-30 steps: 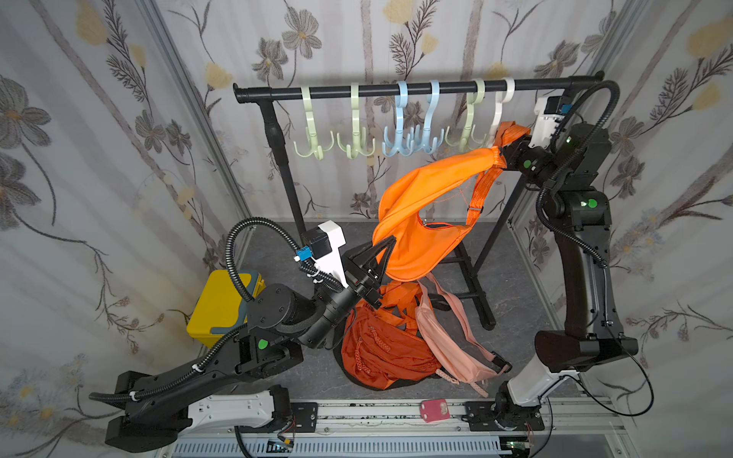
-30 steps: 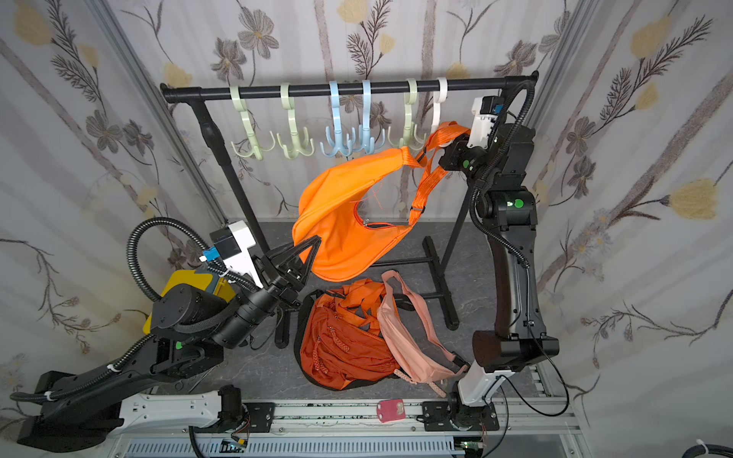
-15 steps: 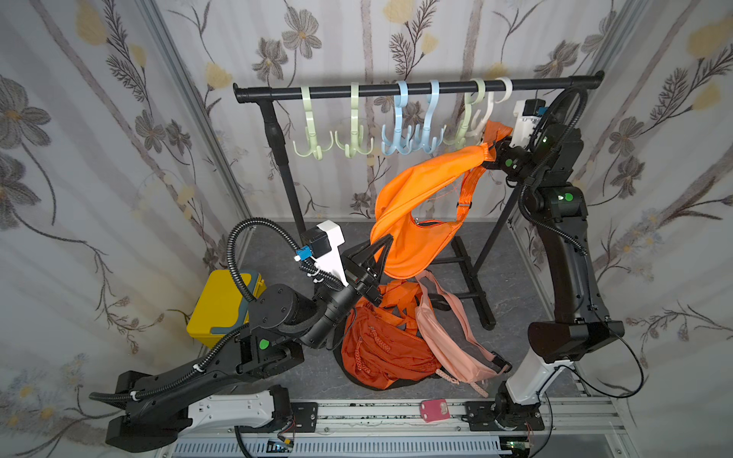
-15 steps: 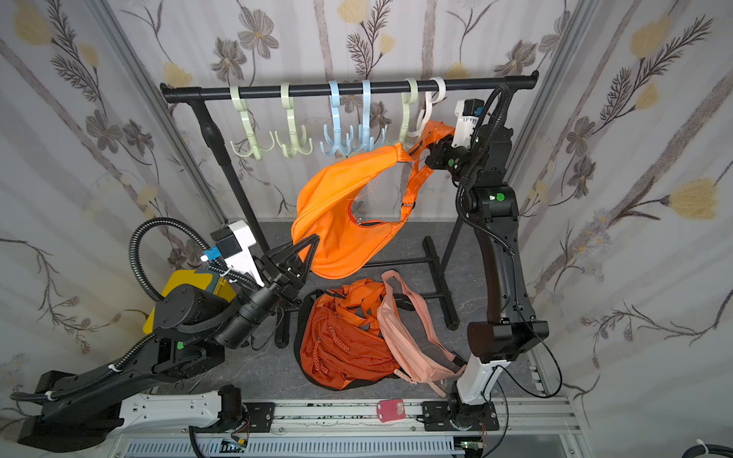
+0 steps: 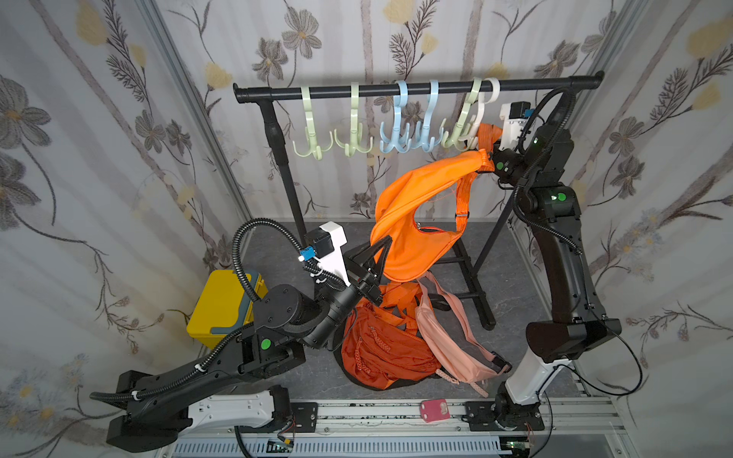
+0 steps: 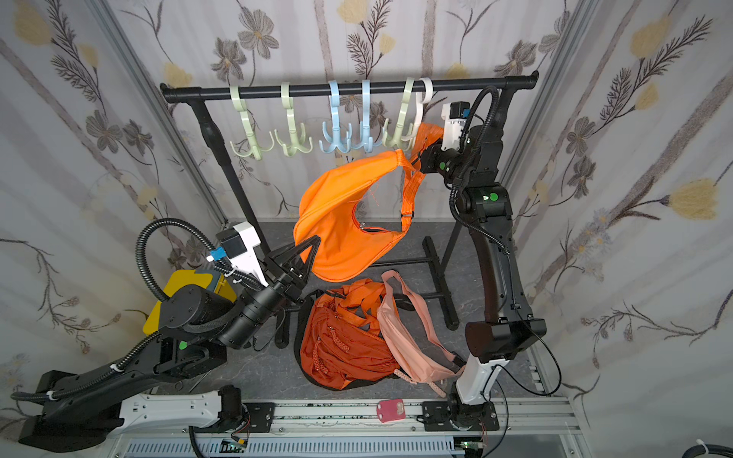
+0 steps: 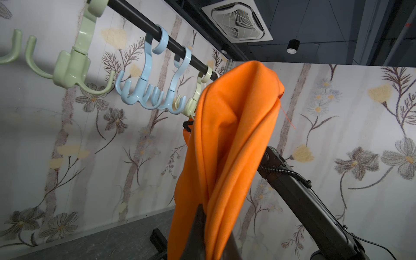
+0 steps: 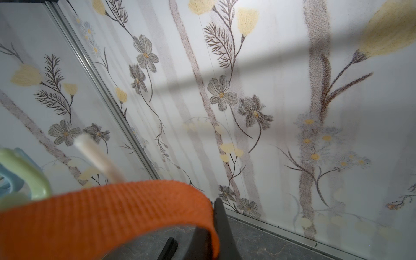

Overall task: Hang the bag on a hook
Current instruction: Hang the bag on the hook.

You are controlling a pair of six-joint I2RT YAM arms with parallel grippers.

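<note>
Orange bag (image 5: 416,222) held near hooks (image 5: 400,107).
Soft, light, floppy; left pincer (image 5: 382,242) clamped on bag, right pincer (image 5: 487,163) clamped on strap (image 8: 108,209), best hold.

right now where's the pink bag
In a top view the pink bag lies on the floor, leaning on the dark orange backpack, between it and the right arm.

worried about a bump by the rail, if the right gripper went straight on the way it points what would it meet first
Probably the back wall: the right gripper, shut on the orange strap, points past the hooks; depth is unclear.
</note>
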